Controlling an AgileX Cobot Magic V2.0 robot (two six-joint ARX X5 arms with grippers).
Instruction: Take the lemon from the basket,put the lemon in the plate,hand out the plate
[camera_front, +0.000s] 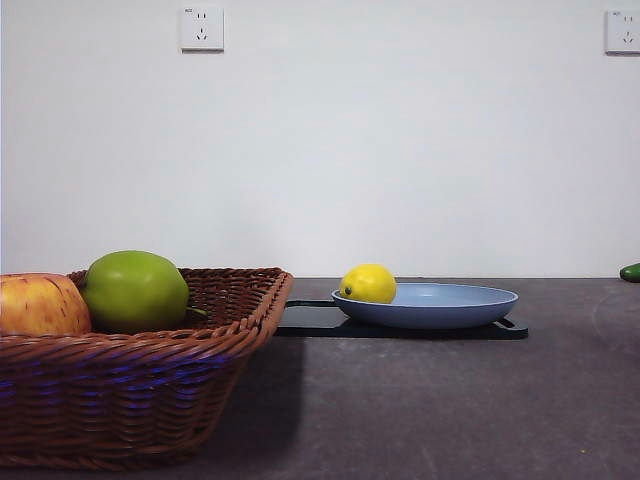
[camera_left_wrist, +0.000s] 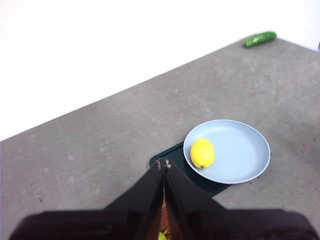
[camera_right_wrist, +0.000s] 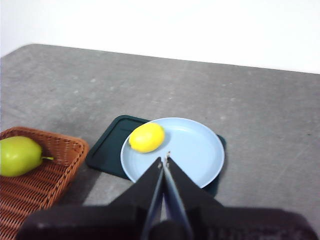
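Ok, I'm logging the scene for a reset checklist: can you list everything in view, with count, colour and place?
lemon: 1, yellow, in the plate near the rim on the basket side
plate: 1, light blue, on the tray
tray: 1, black, flat on the table beside the basket
basket: 1, brown wicker, at the table's near edge in the front view
green apple: 1, green, in the basket
red-yellow apple: 1, in the basket beside the green apple
cucumber: 1, green, at the table's far edge
table: 1, dark grey
wall sockets: 2, white, high on the wall
left gripper: black, jaws shut, above the table
right gripper: black, jaws shut, high on the near side of the plate
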